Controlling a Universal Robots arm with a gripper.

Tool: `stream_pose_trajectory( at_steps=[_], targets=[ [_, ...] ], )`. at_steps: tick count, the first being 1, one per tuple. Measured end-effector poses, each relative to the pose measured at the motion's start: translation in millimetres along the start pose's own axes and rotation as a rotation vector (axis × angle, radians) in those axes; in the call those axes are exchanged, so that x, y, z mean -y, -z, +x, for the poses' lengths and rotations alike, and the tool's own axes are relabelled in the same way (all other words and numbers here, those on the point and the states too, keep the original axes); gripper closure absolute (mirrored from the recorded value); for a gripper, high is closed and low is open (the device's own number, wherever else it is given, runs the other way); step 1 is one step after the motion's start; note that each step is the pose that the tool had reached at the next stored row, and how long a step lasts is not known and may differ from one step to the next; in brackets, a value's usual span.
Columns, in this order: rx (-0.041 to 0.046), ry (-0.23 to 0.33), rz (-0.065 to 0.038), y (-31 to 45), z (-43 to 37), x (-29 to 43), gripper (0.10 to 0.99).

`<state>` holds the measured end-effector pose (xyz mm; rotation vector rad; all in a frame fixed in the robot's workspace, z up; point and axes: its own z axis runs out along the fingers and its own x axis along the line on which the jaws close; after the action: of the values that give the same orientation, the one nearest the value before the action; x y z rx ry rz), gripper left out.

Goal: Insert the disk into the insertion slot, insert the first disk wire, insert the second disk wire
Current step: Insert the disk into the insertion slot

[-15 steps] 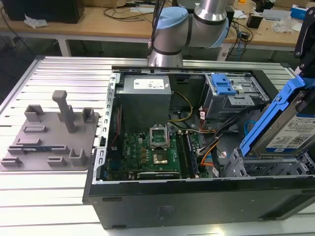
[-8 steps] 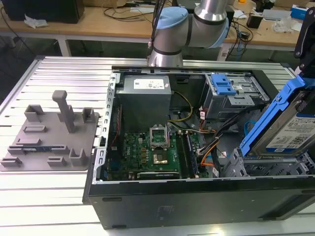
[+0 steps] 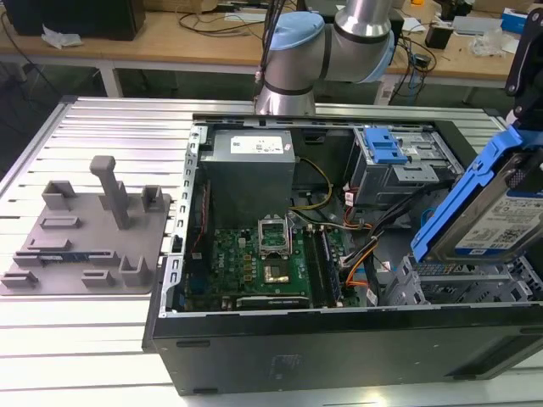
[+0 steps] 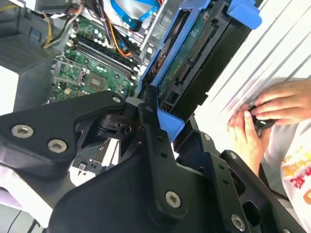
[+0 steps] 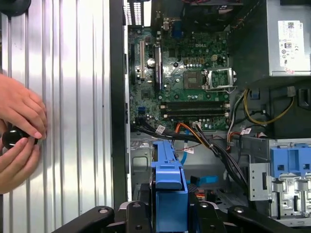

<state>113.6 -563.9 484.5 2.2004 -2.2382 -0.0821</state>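
Note:
My gripper (image 3: 523,102) is shut on the disk (image 3: 496,212), a silver-grey drive with a white label in a bright blue carrier. The disk hangs tilted above the case's corner on the exterior view's right, over the insertion slot (image 3: 450,288), a low grey perforated cage. In the second wrist view the black fingers (image 4: 154,141) clamp the carrier's end of the disk (image 4: 192,53) in the gripper (image 4: 172,127). In the first wrist view the disk (image 5: 167,179) shows edge-on in the gripper (image 5: 170,216), over cables.
The open computer case (image 3: 254,356) lies on a ribbed metal table, with the motherboard (image 3: 263,263), power supply (image 3: 250,170) and a taller cage with a blue latch (image 3: 386,153). A grey fixture plate (image 3: 85,229) lies beside it. A person's hands (image 5: 19,131) hold a small black object.

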Motion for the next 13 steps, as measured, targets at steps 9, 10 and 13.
stream_pose_trajectory(
  at_steps=[9,10,13],
  targets=[
    [0.0043,0.014,0.026,-0.5,0.1,-0.7,0.722],
    [0.0044,0.017,0.033,-0.9,0.1,-1.0,0.722],
    [0.0043,0.024,0.046,-1.6,0.2,-1.4,0.722]
  ],
)
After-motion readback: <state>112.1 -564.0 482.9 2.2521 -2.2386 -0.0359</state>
